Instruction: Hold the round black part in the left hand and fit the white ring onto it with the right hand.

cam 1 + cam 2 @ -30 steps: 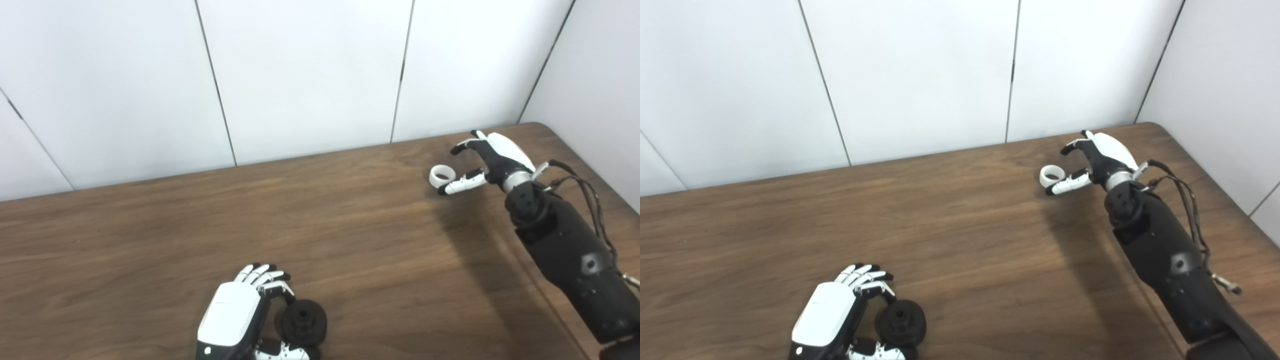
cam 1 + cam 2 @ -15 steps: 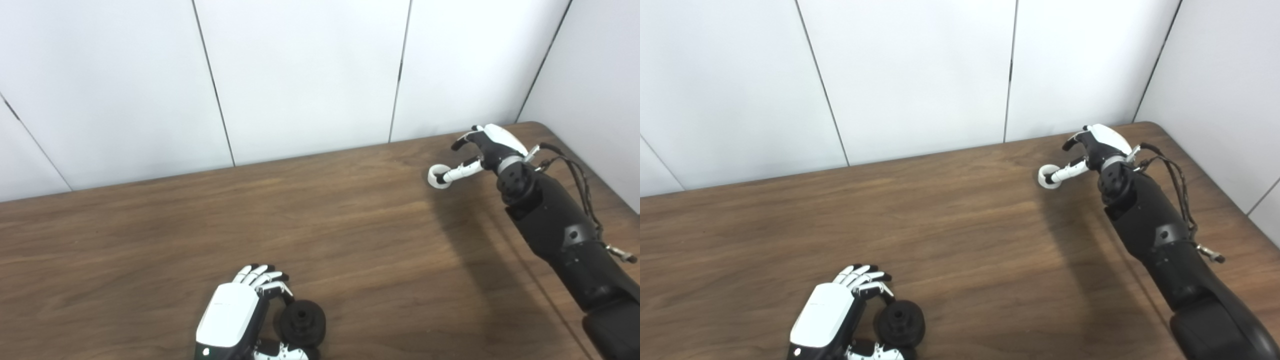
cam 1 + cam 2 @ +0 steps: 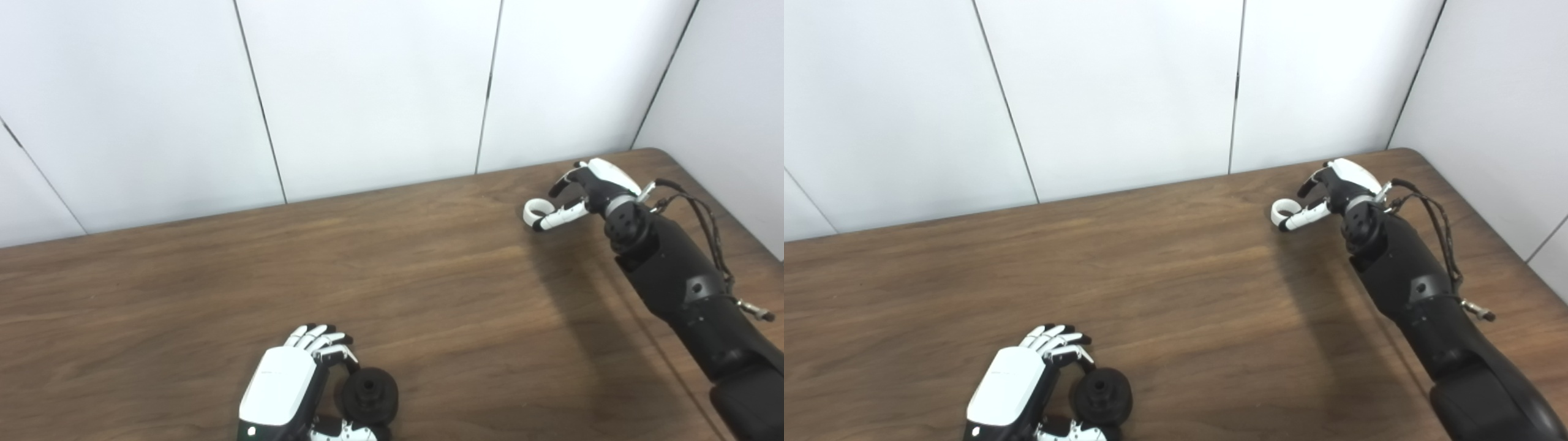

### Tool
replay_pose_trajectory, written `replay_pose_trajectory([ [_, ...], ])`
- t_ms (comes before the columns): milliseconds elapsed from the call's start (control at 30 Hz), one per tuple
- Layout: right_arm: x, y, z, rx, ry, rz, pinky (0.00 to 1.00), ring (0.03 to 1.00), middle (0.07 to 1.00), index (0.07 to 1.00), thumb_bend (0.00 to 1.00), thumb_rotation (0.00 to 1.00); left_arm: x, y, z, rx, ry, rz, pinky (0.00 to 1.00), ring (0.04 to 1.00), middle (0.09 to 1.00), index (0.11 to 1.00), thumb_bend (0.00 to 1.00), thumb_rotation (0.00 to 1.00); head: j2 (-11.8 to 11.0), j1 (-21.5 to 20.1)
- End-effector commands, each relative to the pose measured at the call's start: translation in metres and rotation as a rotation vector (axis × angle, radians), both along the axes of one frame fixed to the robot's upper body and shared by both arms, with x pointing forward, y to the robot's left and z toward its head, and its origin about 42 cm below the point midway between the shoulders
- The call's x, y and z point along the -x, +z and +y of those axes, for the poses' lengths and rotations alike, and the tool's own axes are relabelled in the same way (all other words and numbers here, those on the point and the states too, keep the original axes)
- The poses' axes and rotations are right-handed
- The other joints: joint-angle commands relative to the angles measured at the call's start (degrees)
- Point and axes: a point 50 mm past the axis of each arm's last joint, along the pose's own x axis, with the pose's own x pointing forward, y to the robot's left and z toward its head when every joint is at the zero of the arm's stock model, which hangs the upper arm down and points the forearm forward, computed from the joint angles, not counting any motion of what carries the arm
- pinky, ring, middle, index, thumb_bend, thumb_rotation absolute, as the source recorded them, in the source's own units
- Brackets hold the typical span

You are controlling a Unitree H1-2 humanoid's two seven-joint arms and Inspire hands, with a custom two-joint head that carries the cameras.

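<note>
Pick-up stage of the ring-fitting task, seen from the two head cameras. The left hand (image 3: 288,392) lay low at the near edge of the counter (image 3: 184,294), its fingers curled round the round black part (image 3: 369,395), which rested on the wood with its central bore facing upward. Whether the part was firmly clamped or merely cradled could not be told, since the lower fingers ran out of view. The right hand (image 3: 585,193) was stretched out to the far right corner of the counter, fingers spread and nothing clasped between them. The white ring (image 3: 536,211) lay flat on the wood just beyond one white fingertip, touching it or very nearly so; the thumb arched over the ring's far side without closing on it.

The step in hand was judged to be the grasp of the ring, with the fitting not yet begun: ring and black part lay well apart, at opposite corners of the work area. The next move called for thumb and finger to close on the ring's rim from opposite sides, leaving its opening free. A light, smooth ring of this kind was likely to skid across the wood if nudged from one side only. Once secured, it would have to be carried across to the black part and lowered squarely over its raised centre.
</note>
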Motion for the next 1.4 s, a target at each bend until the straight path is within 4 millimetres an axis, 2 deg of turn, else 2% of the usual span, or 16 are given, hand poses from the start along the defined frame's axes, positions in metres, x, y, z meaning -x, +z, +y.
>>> replay_pose_trajectory([
  [0, -0.012, 0.0399, 0.0038, 0.036, 0.019, -0.091, 1.0, 1.0, 0.992, 0.682, 0.87, 0.31, 0.0024, -0.0042, 0.0104, -0.031, 0.02, 0.023, 0.91, 0.864, 0.775, 0.486, 0.52, 0.05, 0.01, 0.02],
  [233, -0.0127, 0.0381, 0.0079, 0.039, 0.03, -0.081, 1.0, 1.0, 0.986, 0.708, 0.87, 0.32, 0.0028, -0.0034, 0.0106, -0.035, 0.02, 0.019, 0.9, 0.863, 0.774, 0.486, 0.52, 0.05, 0.29, 0.18],
  [1367, -0.0142, 0.0334, 0.0137, 0.046, 0.03, -0.075, 0.95, 1.0, 0.964, 0.686, 0.85, 0.27, 0.0036, -0.001, 0.0094, -0.029, 0.023, 0.021, 0.9, 0.859, 0.769, 0.486, 0.52, 0.05, 0.9, 0.53],
])
